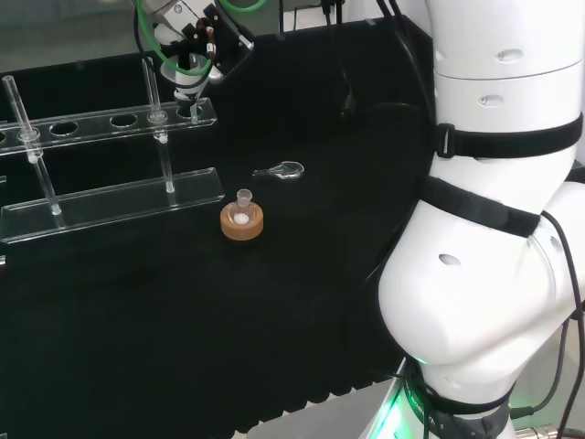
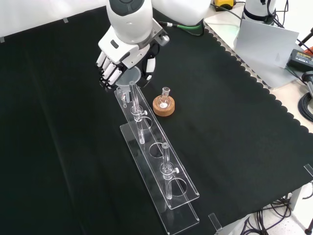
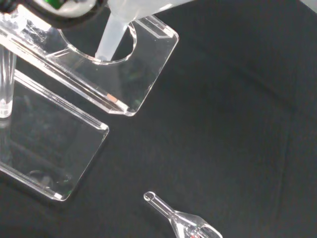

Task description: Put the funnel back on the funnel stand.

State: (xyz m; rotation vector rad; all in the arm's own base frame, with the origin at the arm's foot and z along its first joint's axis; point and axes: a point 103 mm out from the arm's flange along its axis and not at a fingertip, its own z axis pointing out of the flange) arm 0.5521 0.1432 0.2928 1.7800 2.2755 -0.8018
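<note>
1. The table (image 2: 58, 147) under its black cloth has wide bare stretches: in the front view, everything toward 9 o'clock of the funnel stand (image 2: 159, 169) is open cloth, and so is the area toward 3 o'clock beyond the small flask.
2. In the front view the cloth's scalloped edge (image 2: 244, 68) runs down the side at 3 o'clock, well apart from the stand.
3. The clear funnel stand runs diagonally in the front view from near the hand toward 5 o'clock, with a holed upper rail on two posts above a flat base plate.
4. A small round flask (image 2: 165, 99) sits upright in a cork ring (image 2: 164, 108), just beside the stand at its 3 o'clock; in the head view something white shows inside it, and what it is cannot be told.
5. A small clear glass piece with a bulb (image 1: 281, 170) lies flat on the cloth at 2 o'clock of the cork ring in the head view, apart from it.
6. The hand (image 2: 122, 54) hangs over the stand's end hole, its fingers (image 2: 108, 73) curled round the rim of the translucent funnel (image 2: 129, 78).
7. The funnel hangs below the fingers, tilted; in the wrist view its stem tip reaches the rim of the end hole (image 3: 99, 42).
</note>
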